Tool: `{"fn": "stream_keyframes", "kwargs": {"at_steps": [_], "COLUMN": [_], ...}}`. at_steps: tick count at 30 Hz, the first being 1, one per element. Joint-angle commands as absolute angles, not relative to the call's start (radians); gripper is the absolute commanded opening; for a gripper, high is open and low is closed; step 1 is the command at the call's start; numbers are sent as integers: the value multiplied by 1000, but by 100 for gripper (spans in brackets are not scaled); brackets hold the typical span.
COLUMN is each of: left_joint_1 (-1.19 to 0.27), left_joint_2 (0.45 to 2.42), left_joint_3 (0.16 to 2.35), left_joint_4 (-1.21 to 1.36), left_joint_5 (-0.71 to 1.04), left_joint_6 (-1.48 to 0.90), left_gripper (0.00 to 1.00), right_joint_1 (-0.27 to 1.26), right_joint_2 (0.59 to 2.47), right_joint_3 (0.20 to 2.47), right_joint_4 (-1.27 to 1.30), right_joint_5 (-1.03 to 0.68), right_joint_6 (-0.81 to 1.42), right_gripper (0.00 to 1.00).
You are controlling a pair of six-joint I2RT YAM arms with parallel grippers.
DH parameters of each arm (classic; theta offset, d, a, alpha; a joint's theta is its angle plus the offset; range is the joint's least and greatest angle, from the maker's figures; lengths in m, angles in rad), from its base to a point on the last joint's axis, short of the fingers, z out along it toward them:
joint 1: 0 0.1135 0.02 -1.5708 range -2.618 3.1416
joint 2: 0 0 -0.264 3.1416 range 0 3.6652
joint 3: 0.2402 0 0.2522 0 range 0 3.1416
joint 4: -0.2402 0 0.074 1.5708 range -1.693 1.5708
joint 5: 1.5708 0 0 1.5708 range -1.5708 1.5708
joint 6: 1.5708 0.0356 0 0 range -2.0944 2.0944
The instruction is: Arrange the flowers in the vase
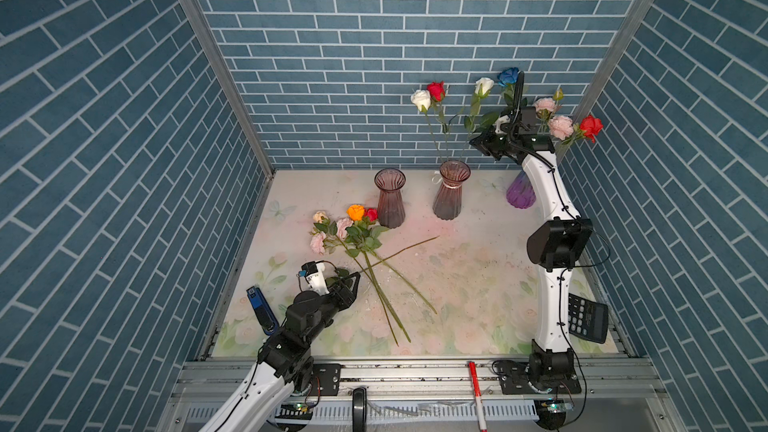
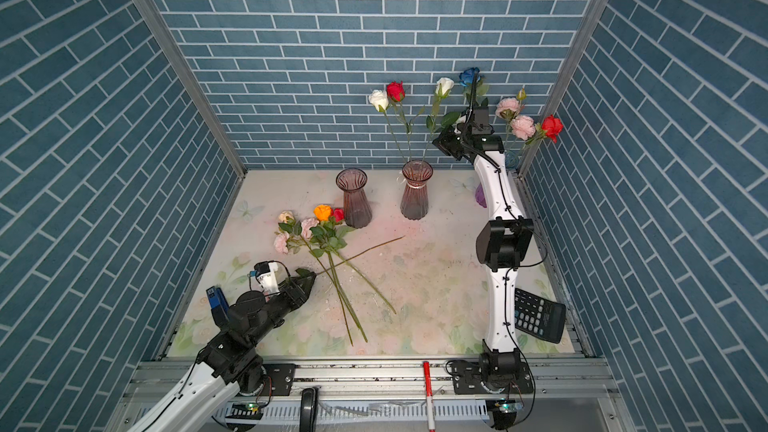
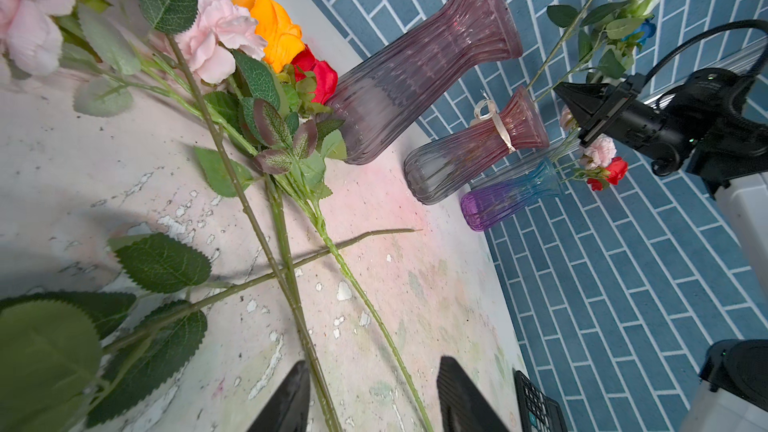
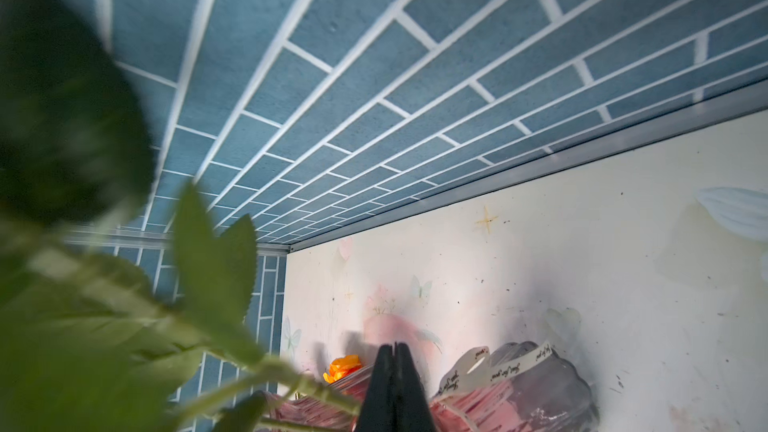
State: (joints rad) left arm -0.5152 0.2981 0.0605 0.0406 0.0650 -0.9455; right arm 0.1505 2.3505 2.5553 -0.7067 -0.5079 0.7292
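Observation:
Loose flowers (image 1: 353, 228) with orange, red, pink and cream blooms lie on the table's left, their stems crossing. My left gripper (image 1: 356, 279) (image 2: 312, 278) is open low over them. In the left wrist view two stems (image 3: 316, 371) run between its fingers (image 3: 291, 396). The empty pink-purple vase (image 1: 390, 197) stands by the blooms. The ribboned vase (image 1: 451, 195) holds white and red roses (image 1: 428, 95). A purple vase (image 1: 519, 195) behind my right arm holds pink and red blooms (image 1: 573, 126). My right gripper (image 1: 476, 141) (image 4: 395, 367) is shut and empty, raised above the ribboned vase, a leafy stem (image 4: 232, 359) beside it.
A black calculator (image 1: 588, 317) lies at the table's right edge behind my right arm. A blue and black tool (image 1: 261, 309) sits at the left edge. A red and white pen (image 1: 477, 392) rests on the front rail. Blue brick walls close three sides.

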Motion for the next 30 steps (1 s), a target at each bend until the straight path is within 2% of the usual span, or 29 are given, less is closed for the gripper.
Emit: {"fn": "stream_keyframes", "kwargs": {"at_steps": [1,17,24,30], "left_joint_1": [-502,-491,-490,-491], "left_joint_2": [270,258,215,172], "left_joint_3": [89,97,106,118], "left_joint_4": [-13,-45,-104,-164], "left_joint_5": [75,83,77,71], "left_joint_6": [-925,-916,-907,-893], "left_gripper": [52,52,51,52], "right_joint_1": [156,195,183,156], "right_joint_2": [2359,2397,2345,2156], "right_joint_3": [2581,2609,2560,2362], "right_joint_4": [-723,-593,-649,-655], "right_joint_5": [-493,-662,-587,-472], "right_joint_6": [750,810,774,699], "right_gripper": [3,5,15,19]}}
